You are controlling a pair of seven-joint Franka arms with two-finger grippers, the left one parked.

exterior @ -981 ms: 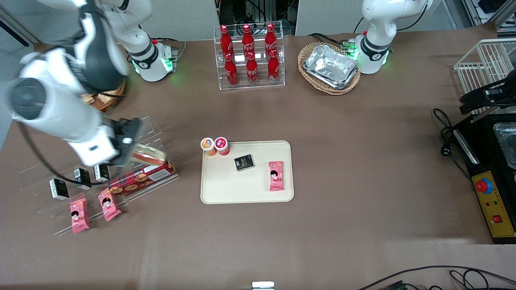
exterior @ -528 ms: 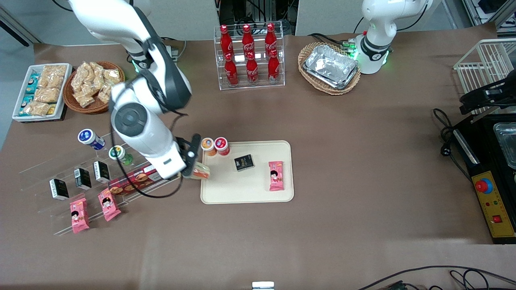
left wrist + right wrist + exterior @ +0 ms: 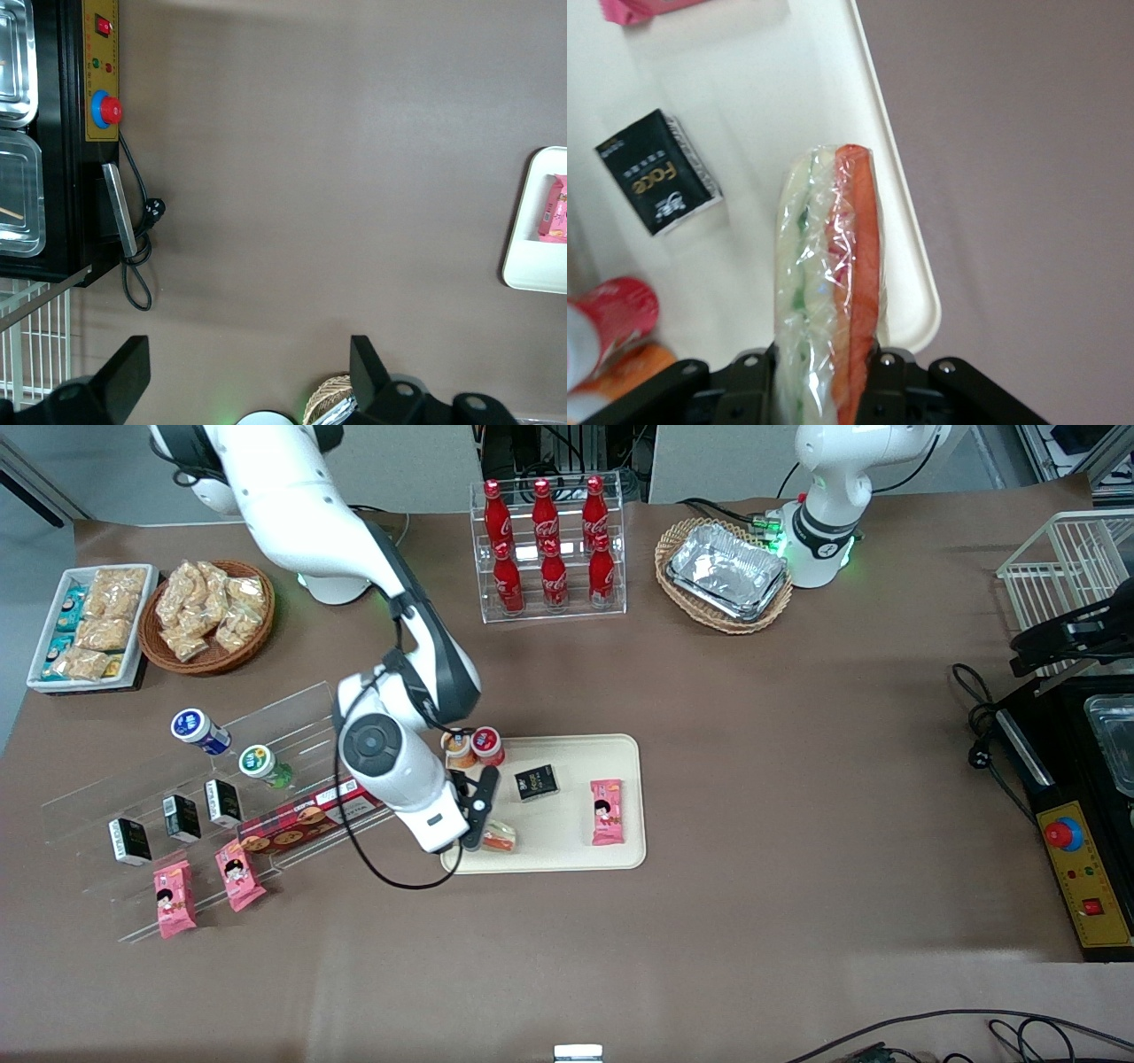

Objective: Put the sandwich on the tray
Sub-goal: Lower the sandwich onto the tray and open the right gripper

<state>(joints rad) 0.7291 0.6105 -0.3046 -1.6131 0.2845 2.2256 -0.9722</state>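
Observation:
My right gripper (image 3: 485, 834) (image 3: 822, 376) is shut on the sandwich (image 3: 500, 838) (image 3: 827, 266), a wrapped wedge with pale bread and orange and green layers. It hangs over the cream tray (image 3: 567, 856) (image 3: 753, 97), at the tray's corner nearest the front camera toward the working arm's end. The sandwich sticks out from between the black fingers (image 3: 893, 379). Whether it touches the tray floor I cannot tell.
On the tray lie a black packet (image 3: 538, 782) (image 3: 658, 172) and a pink snack packet (image 3: 607, 810), with two small cups (image 3: 473, 747) at its rim. An acrylic rack (image 3: 213, 806) with packets and a biscuit box stands toward the working arm's end. Cola bottles (image 3: 549, 549) stand farther back.
The right arm has carried the sandwich from the acrylic rack across to the tray, and now holds it lower over the tray's near corner.

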